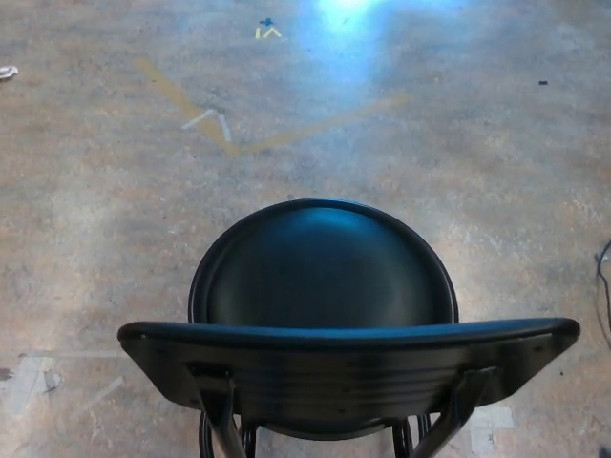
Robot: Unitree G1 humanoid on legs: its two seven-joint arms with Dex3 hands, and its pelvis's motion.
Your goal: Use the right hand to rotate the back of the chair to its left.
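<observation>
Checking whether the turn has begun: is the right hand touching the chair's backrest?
Apart: the head view shows the backrest whole along its top edge with no hand on it; neither robot hand is in the picture.
</observation>
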